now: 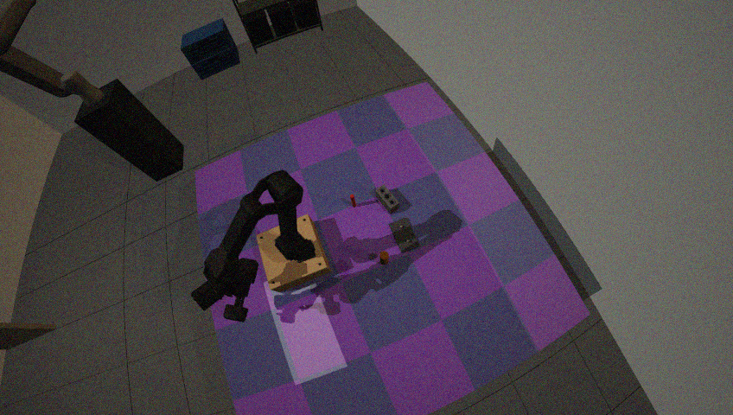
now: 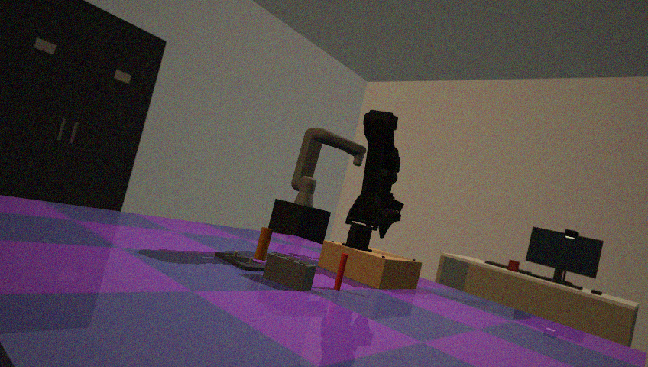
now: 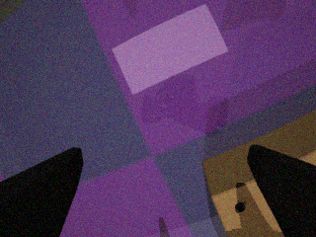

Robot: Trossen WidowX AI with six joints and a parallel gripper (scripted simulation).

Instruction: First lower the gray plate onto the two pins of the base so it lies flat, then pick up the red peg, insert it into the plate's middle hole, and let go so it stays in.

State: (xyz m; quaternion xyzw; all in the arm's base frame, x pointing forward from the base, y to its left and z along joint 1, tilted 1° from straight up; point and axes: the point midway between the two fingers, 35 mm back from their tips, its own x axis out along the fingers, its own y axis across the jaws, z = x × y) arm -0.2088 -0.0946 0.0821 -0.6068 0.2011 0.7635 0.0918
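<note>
Top: red peg [image 1: 353,200] seemingly well apart from gripper [image 1: 233,308]

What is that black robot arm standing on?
The arm stands on a tan wooden block resting on the purple checkered mat. The arm's foot covers the block's middle, so how it is fixed there cannot be seen. Its gripper is open, holding nothing.
</note>
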